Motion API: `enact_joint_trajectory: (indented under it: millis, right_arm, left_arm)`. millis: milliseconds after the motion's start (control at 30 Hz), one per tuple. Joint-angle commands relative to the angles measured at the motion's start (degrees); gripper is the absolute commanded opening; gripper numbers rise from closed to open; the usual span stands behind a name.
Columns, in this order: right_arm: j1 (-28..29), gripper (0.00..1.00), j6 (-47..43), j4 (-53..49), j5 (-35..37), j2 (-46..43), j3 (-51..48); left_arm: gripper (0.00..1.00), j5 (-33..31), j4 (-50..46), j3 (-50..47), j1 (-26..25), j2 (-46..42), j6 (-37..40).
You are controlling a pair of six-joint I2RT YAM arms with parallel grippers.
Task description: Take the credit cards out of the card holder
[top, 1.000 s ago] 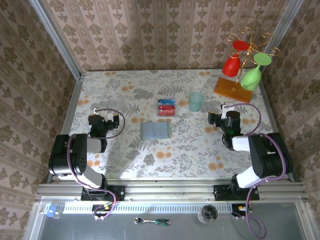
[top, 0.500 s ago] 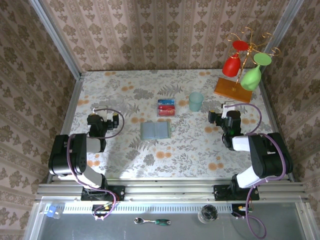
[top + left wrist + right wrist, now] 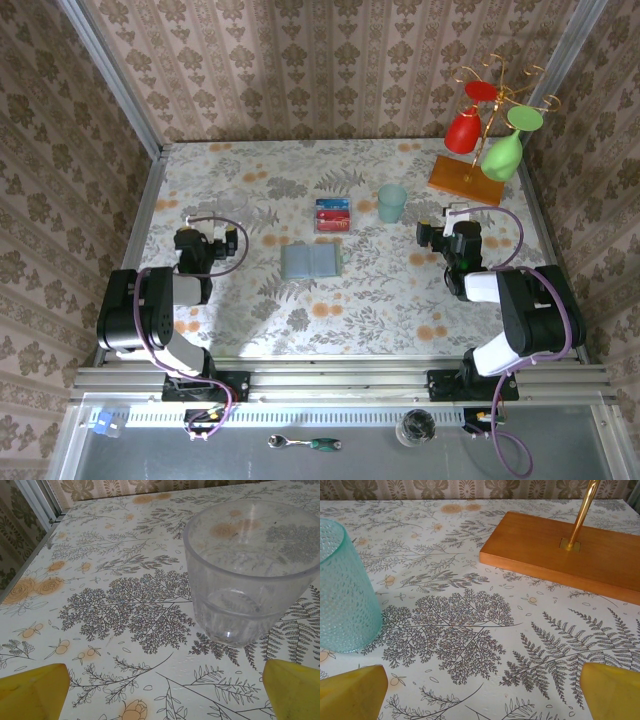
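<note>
Cards (image 3: 333, 216), likely stiff and slick, lie in the card holder at twelve o'clock of the soft folder, wanting an edge pinch; left tool (image 3: 161, 696) and right tool (image 3: 481, 694) gape empty.

Lying flat and spread open near the middle of the table (image 3: 250, 300): a folder, grey-green and soft-looking, showing a centre crease running front to back. Sitting just beyond it on the far side, apart and not touching: the credit cards (image 3: 334, 215), bunched together in a small flat cluster, showing red and blue faces, lying in the card holder.
</note>
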Motion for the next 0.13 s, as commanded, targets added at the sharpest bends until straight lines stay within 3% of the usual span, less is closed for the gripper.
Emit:
enact_joint_trajectory:
  millis: [0,100]
  right_arm:
    - [-0.18,1.00,0.26,2.13,-0.96,0.43,0.05]
    - [-0.26,1.00,0.33,2.56,-1.05,0.21,-0.34]
  left_arm:
    - [1.00,1.05,0.83,1.25,0.36,0.12,-0.04]
    - [1.00,1.06,0.99,1.25,0.32,0.06,0.08]
